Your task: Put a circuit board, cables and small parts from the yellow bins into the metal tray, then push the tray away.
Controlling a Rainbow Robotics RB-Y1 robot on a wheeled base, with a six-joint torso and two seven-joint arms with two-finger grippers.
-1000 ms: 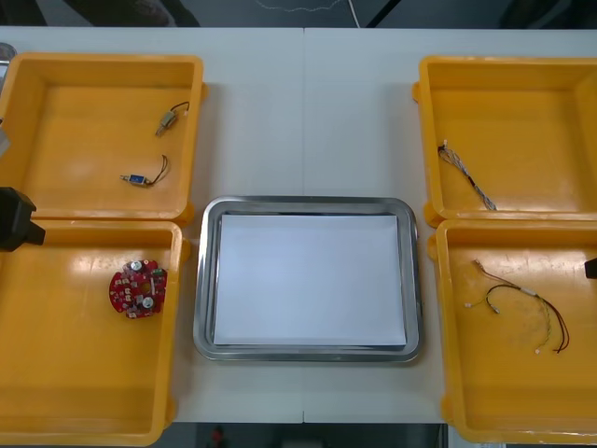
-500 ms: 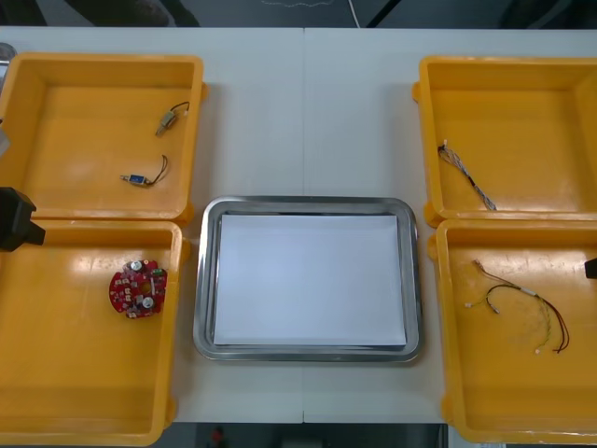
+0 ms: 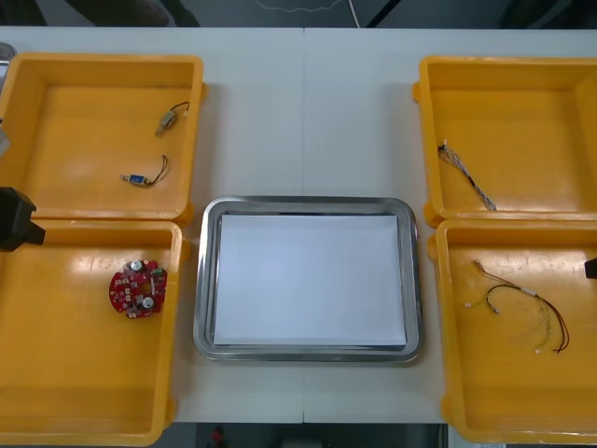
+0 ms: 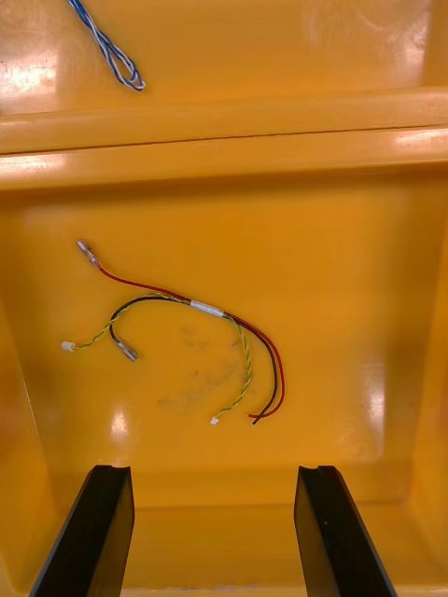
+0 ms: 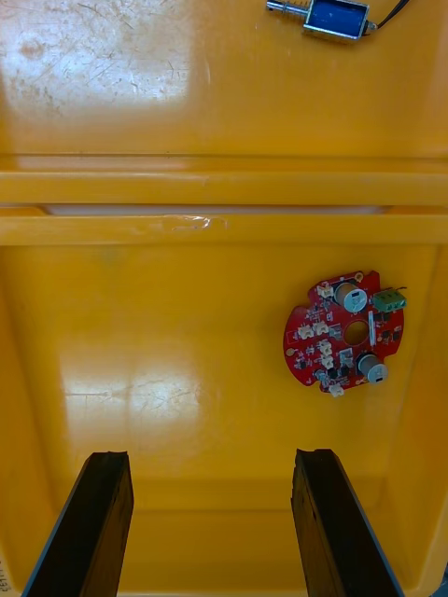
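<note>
A round red circuit board (image 3: 138,288) lies in the near left yellow bin (image 3: 56,411); in the left wrist view the circuit board (image 5: 345,333) sits beyond my open left gripper (image 5: 210,522), off toward one finger. Two small metal parts (image 3: 168,119) (image 3: 140,177) rest in the far left bin. A red and yellow cable (image 3: 522,305) lies in the near right bin; my open right gripper (image 4: 219,527) hovers short of the cable (image 4: 187,326). A twisted blue and white cable (image 3: 466,177) lies in the far right bin. The metal tray (image 3: 308,355), white inside, holds nothing.
The left arm (image 3: 17,219) shows at the left edge of the front view, the right arm (image 3: 590,269) at the right edge. Bin walls (image 4: 224,149) stand between neighbouring bins. Bare table (image 3: 308,112) stretches beyond the tray.
</note>
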